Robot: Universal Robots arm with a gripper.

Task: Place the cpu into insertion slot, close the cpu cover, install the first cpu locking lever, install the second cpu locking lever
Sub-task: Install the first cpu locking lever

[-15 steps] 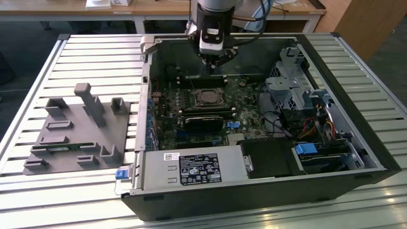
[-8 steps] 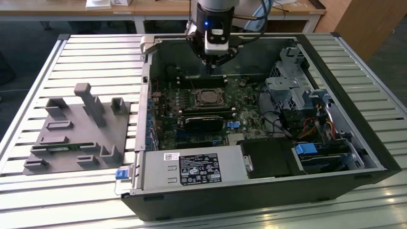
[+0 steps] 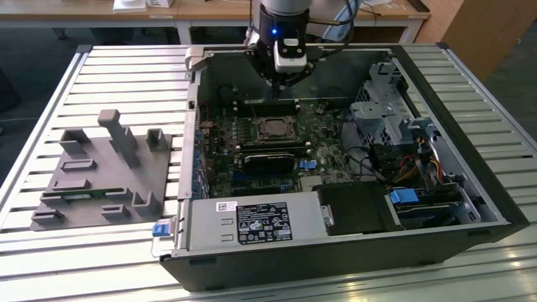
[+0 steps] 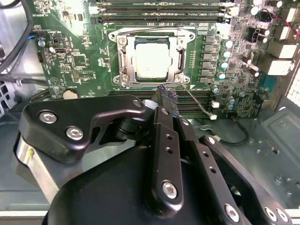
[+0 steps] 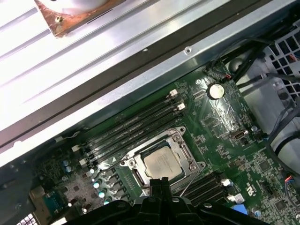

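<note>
Fingers [image 4: 168, 95] lie nearest the lens in both wrist views [image 5: 159, 181]: black, closed tip to tip, with nothing held between them. Their tips sit just beside one edge of the slot [image 4: 117, 40], above a row of memory sticks [image 4: 197, 96]; contact with the board [image 4: 75, 65] cannot be told. In the exterior view the fingers [image 3: 278, 88] point down inside the case [image 3: 495, 211], which lies open on its side on the slatted table [image 3: 126, 69]. The case holds the green board [image 3: 336, 157], a power supply [image 3: 251, 223] along its near wall, and a drive cage [image 3: 381, 119] with cables at the exterior view's right. The slot [image 3: 260, 134] holds the cpu [image 4: 152, 58], seated flat with its silvery top up and its edges square to the rim. The chip is square and shows no long axis [image 5: 161, 163] [image 3: 273, 129]. The cover [image 4: 125, 61] lies down around the cpu, framing it. One thin wire lever [image 4: 197, 101] runs slantwise away from the slot's corner next to the fingertips, not lying along the frame. Memory sticks flank the slot on two opposite sides, parallel to its edges. A grey fixture [image 3: 92, 182] rests on the table at the exterior view's left, apart from the case, with a green strip [image 3: 77, 195] in one recess.
</note>
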